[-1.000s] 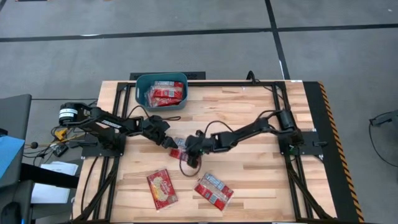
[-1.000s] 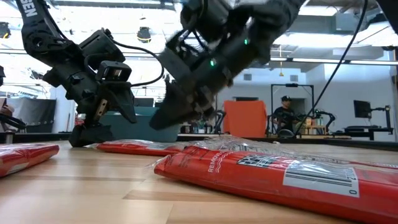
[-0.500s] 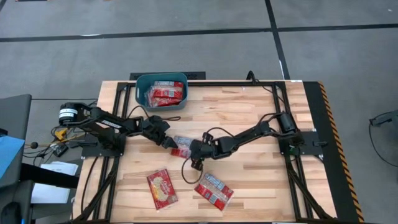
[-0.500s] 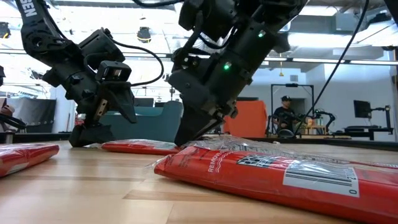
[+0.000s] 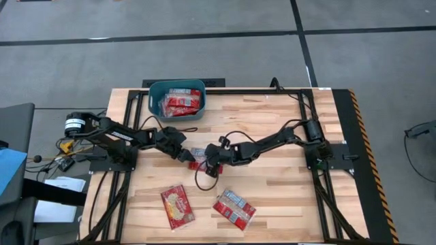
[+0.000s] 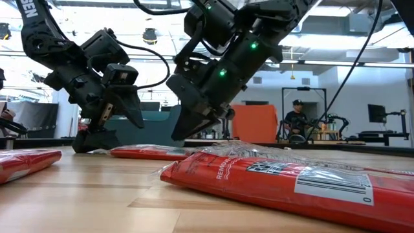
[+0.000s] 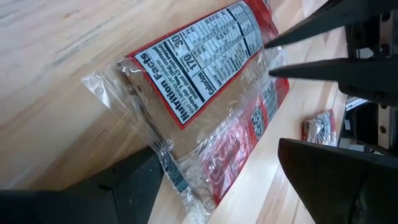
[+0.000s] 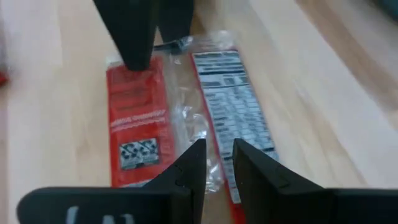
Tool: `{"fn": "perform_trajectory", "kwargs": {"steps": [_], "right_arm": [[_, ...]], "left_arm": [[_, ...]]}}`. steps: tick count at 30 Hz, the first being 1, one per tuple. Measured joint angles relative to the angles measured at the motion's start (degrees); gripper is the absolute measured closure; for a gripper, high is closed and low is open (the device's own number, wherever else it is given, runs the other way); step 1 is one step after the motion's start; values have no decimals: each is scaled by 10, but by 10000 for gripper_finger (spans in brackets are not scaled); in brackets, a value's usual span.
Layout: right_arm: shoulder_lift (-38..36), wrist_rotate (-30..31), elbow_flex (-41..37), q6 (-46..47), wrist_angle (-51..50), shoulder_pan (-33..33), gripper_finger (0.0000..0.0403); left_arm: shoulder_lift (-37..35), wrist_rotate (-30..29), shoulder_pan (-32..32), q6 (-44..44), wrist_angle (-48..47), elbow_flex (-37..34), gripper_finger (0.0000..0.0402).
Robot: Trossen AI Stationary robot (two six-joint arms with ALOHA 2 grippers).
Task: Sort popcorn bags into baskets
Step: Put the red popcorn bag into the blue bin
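Observation:
One red popcorn bag [image 5: 197,158] lies flat at mid table, its nutrition-facts side [image 7: 205,81] up. My left gripper [image 5: 185,155] is open at the bag's left end, one finger on each side of its clear seam [image 7: 163,149]. My right gripper [image 5: 206,165] hovers just above the bag's other end [image 8: 186,99], pointing down at a slant [image 6: 181,133], its fingers only narrowly apart. The teal basket [image 5: 151,95] stands at the far edge with red bags [image 5: 182,103] inside. Two more red bags [image 5: 177,206] [image 5: 234,207] lie flat near the near edge. My left gripper has one finger [image 7: 134,177] low beside the bag's clear end seam, but I cannot tell whether it touches the film. The bag lies flat on the table.
The two arms' fingers point at each other over the same bag, close together [image 7: 268,58]. Bare wood lies to the right of the middle [image 5: 286,190]. In the low view one near bag [image 6: 278,181] fills the foreground. A person [image 6: 296,120] sits far behind the table.
My right gripper dipped away from the left gripper, then rose again and swung back toward the left gripper. The bag stayed flat.

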Motion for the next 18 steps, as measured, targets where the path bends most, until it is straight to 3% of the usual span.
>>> {"fn": "perform_trajectory", "kwargs": {"steps": [5,9,16,18], "right_arm": [[-40,45,24,34,-99,13,296],[-47,46,28,84,-218,25,296],[-29,51,28,126,-281,48,296],[-12,46,31,124,-240,48,296]], "left_arm": [[0,-1,0,0,1,0,91],[0,-9,-4,0,2,0,91],[0,-16,-11,0,7,1,91],[0,-20,-13,-1,9,1,91]]}}
